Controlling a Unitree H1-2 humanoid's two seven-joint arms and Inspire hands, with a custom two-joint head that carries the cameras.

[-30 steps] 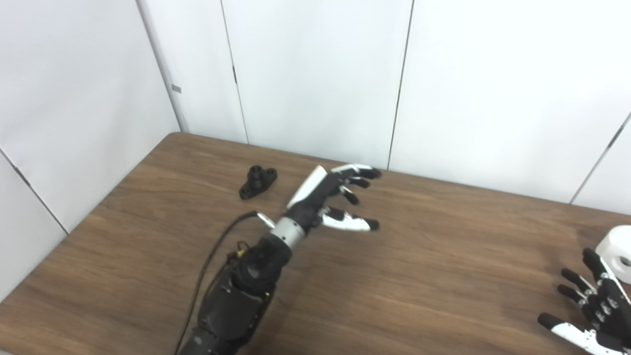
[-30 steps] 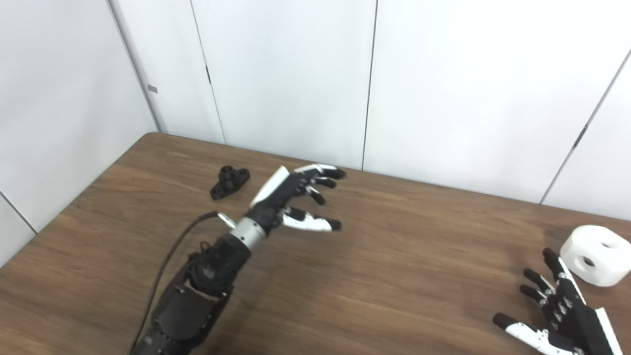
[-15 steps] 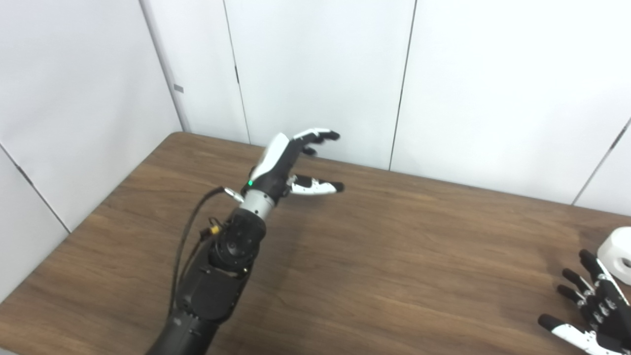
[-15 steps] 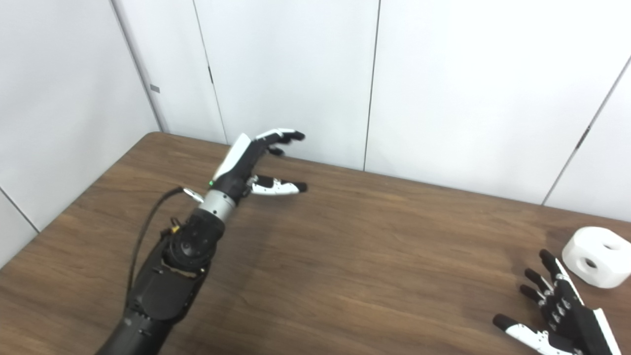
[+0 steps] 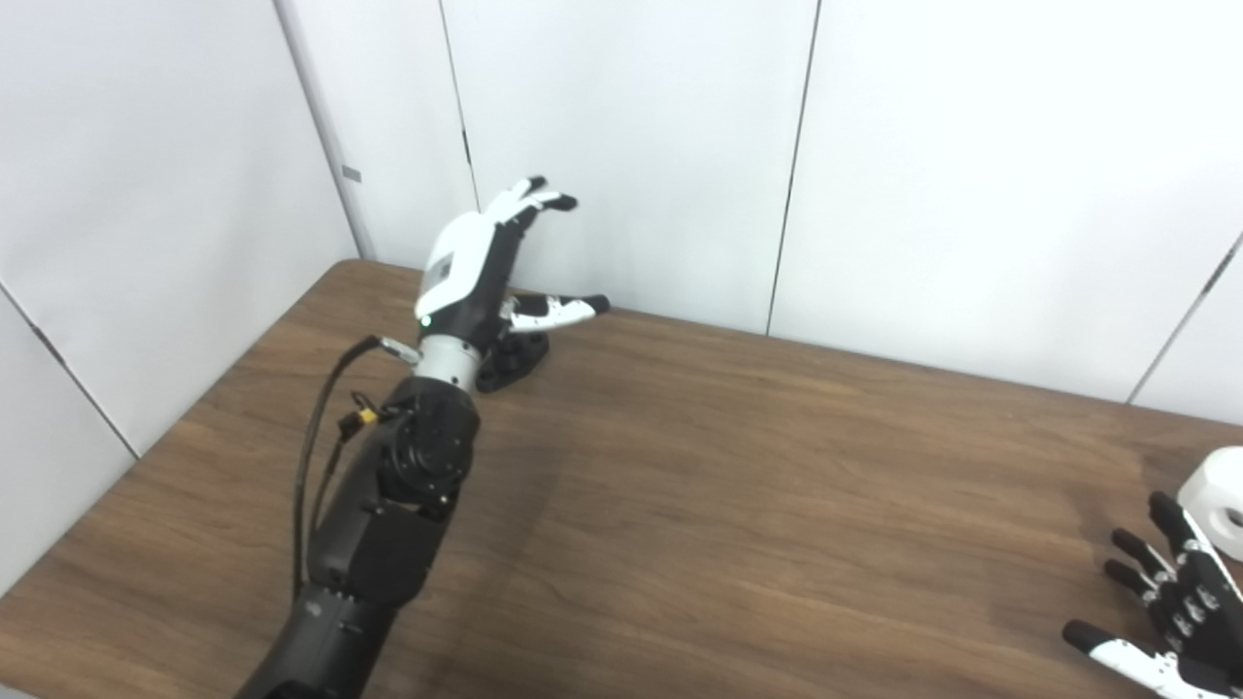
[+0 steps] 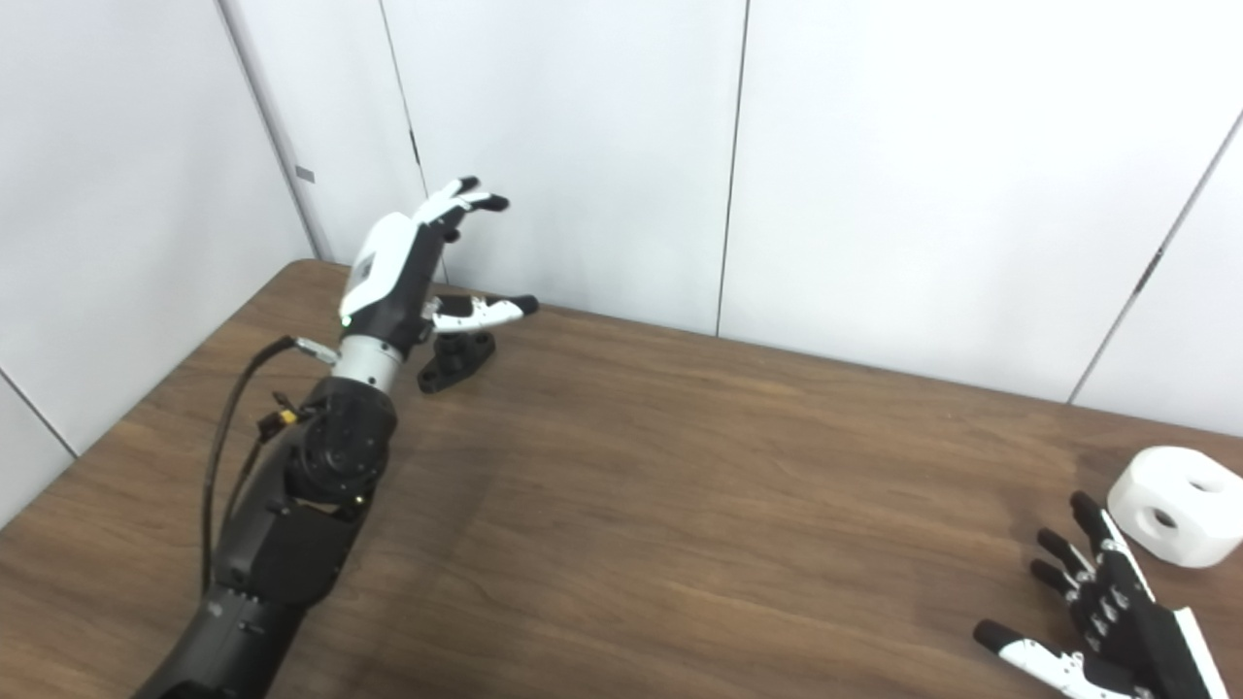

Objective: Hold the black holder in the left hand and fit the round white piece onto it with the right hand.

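**Operator:** Since the earlier pictures, what has changed?

**Technician:** Compared with a second ago, the left hand (image 6: 403, 267) has travelled from mid-table toward the far left corner and risen. It now stands over the black holder (image 6: 456, 361), which it hid half a second ago. The right hand (image 6: 1107, 621) and the white piece (image 6: 1170, 505) have held their places.

**Operator:** State the position of the holder.

**Technician:** The black holder lies flat on the table (image 5: 738, 505) near the far left corner, just beside the left wrist and below the thumb. No finger touches it.

**Operator:** Condition of the left hand?

**Technician:** Spread wide, holding nothing. The fingers (image 5: 529, 199) point up and away toward the wall panels (image 5: 631, 146); the thumb sticks out to the right above the holder. A black cable (image 6: 228, 427) loops along the forearm.

**Operator:** And the round white piece?

**Technician:** It rests on the table at the far right edge, well apart from the holder. A round hole shows in its side and another in its top. In the left eye view the picture's edge cuts it off.

**Operator:** Condition of the right hand?

**Technician:** Also spread, with nothing in it. It sits low at the bottom right, fingertips pointing toward the white piece and close to it. Contact cannot be confirmed.
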